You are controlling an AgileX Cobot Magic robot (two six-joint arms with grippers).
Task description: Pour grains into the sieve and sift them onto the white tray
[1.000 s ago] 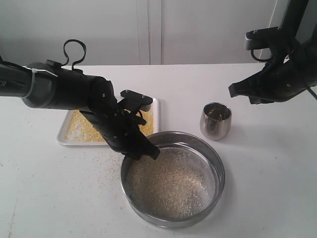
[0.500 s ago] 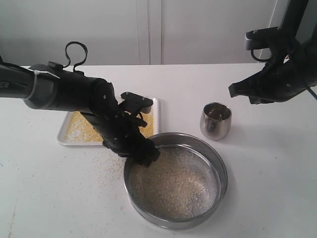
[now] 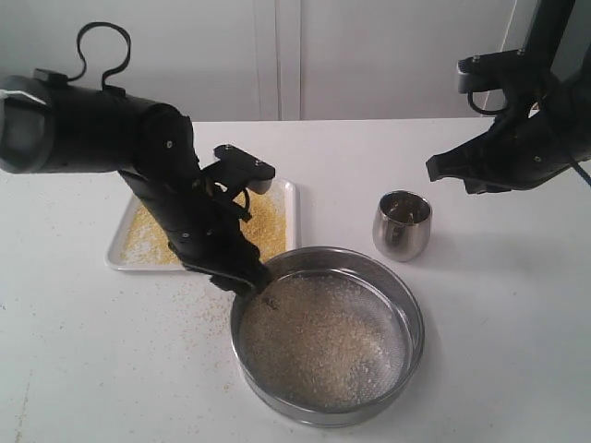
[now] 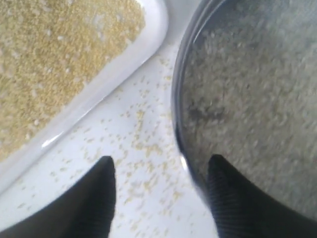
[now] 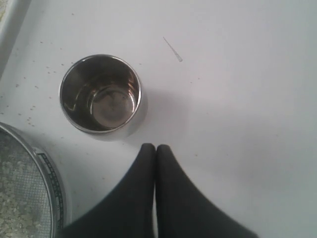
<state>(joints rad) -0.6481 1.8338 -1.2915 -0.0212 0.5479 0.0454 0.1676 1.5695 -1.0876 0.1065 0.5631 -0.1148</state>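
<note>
Steel sieve [image 3: 325, 413], on the table [image 3: 517, 323] just beside the white tray [image 3: 113, 251], holds pale coarse grains [image 3: 323, 341]; golden ones cover the tray. Left gripper [image 3: 254, 280] at the sieve's rim has let go since a second ago. Left wrist: jaws wide astride that rim, stray grains outside it. Right wrist: right gripper [image 5: 156, 147] pinched together, holding nothing, near the empty steel cup [image 5: 101, 94].

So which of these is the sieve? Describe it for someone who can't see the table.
On the white table, look in front of the white tray and the small steel cup. The sieve is the wide, shallow steel ring with pale grains on its mesh, far broader than the cup.
</note>
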